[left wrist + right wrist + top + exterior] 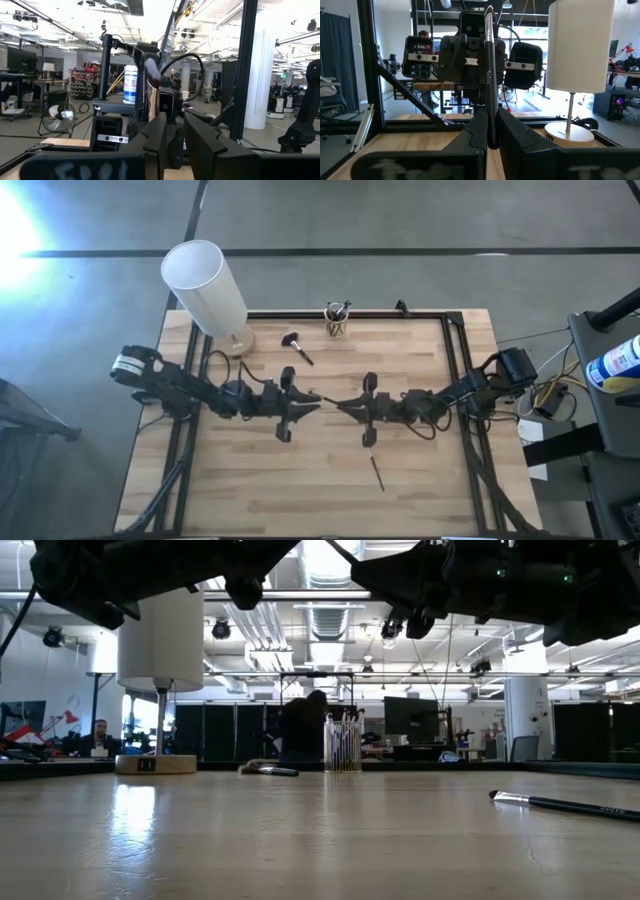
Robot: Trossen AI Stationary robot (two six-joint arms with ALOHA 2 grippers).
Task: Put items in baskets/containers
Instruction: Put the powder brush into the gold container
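My right gripper [340,405] hangs above the table's middle, shut on a thin dark brush [489,75] with a pale tip [152,70]. My left gripper [315,402] faces it a short way off, open; the right arm's dark body and the brush it holds show beyond its fingers [175,140]. The clear cup [337,320] stands on its base at the far edge with several brushes upright in it. A bushy-headed brush [295,346] lies flat to the cup's left. Another brush [377,472] lies flat nearer the front. My right gripper pinches the brush's handle near its lower end [492,127] between its two fingers. The fingers reach in about level from the table's right and lie across the handle. The brush slants up from the fingers toward my left gripper, lifted clear of the table.
A big white cylinder on a round wooden base [208,288] stands at the far left corner. A black frame [455,350] runs along the table's far and side edges. Bare wood lies near the front on the left [230,480].
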